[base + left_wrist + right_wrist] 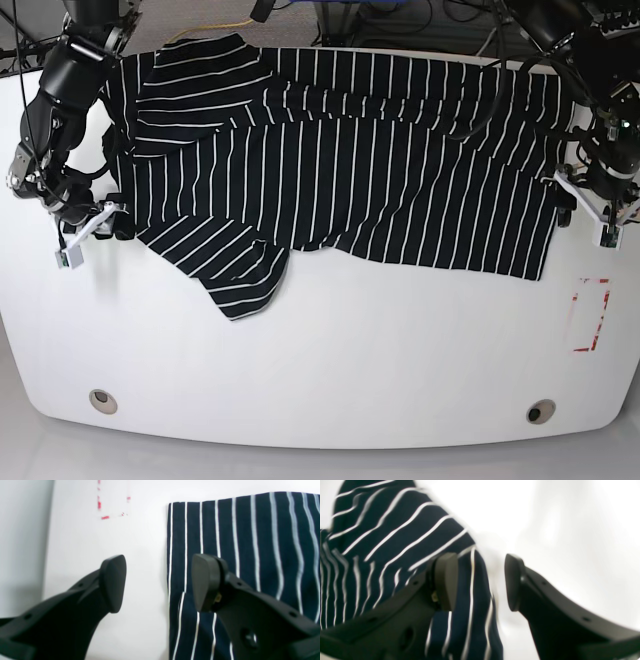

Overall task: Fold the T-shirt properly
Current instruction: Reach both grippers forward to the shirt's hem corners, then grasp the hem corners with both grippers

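The T-shirt [350, 160], black with thin white stripes, lies spread across the far half of the white table, with one sleeve [235, 270] pointing toward the near edge. My left gripper [158, 583] is open and straddles the shirt's straight side edge [170, 555]: one finger is over fabric, the other over bare table. In the base view my left gripper [572, 208] sits at the shirt's right end. At the shirt's left end, my right gripper [480, 582] is also open, with the T-shirt [395, 542] edge running between its fingers. The base view shows my right gripper [118, 222] there.
A red dashed rectangle [590, 315] is marked on the table [350, 350] near the right side; the red dashed rectangle [113, 502] also shows beyond my left gripper. Two round holes [101, 400] [541, 411] sit near the front edge. Cables hang behind the table.
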Robot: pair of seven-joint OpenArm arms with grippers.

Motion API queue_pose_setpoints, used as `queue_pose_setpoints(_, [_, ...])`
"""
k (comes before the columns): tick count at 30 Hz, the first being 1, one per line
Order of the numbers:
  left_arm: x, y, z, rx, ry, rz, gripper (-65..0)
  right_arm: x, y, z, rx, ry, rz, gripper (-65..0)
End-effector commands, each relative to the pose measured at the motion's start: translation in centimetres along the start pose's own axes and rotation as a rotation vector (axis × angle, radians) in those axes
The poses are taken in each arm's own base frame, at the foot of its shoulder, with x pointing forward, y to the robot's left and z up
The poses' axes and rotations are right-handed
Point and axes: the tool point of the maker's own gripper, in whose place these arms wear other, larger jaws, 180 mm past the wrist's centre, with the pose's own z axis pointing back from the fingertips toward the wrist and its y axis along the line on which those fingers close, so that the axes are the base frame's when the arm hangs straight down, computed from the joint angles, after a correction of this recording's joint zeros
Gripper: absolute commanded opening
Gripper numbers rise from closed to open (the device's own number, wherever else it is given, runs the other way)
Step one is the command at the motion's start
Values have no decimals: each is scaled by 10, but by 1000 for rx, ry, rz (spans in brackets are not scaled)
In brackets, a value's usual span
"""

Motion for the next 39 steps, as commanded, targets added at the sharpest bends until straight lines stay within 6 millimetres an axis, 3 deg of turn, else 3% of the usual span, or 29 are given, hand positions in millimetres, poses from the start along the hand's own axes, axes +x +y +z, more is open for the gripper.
queue_pose_setpoints(1, [11,11,-5,20,-28,2,-264,23,-7,0,9,-71,-4,-358])
queue_pose_setpoints(8, [9,16,-28,0,6,56,-264,18,-14,-25,32,-49,-37,-358])
queue_pose_setpoints(11, [12,22,-37,3,7,62,-264,15,-6,-34,52,-34,-37,-358])
queue_pose_setpoints(14, [13,22,-43,-4,-14,72,-264,7,15,-48,96,-12,-31,-358])
queue_pose_setpoints(22, [2,14,-69,-60,-11,140,-260,1,45,-66,155,-10,-48,-363])
queue_pose_setpoints(25, [-3,24,-79,-46,10,181,-254,1,45,-66,156,-13,-50,-433])
queue_pose_setpoints(30, [3,27,-99,-22,21,250,-136,1,45,-66,156,-13,-50,-628])
queue_pose_setpoints(34, [4,22,-108,-17,29,274,-81,0,42,-65,150,-12,-48,-650])
queue_pose_setpoints(36, [15,18,-115,-29,12,274,-75,1,42,-65,150,-13,-47,-650])
queue_pose_setpoints(39, [9,8,-125,-54,39,288,-75,6,44,-63,152,-23,-31,-650])
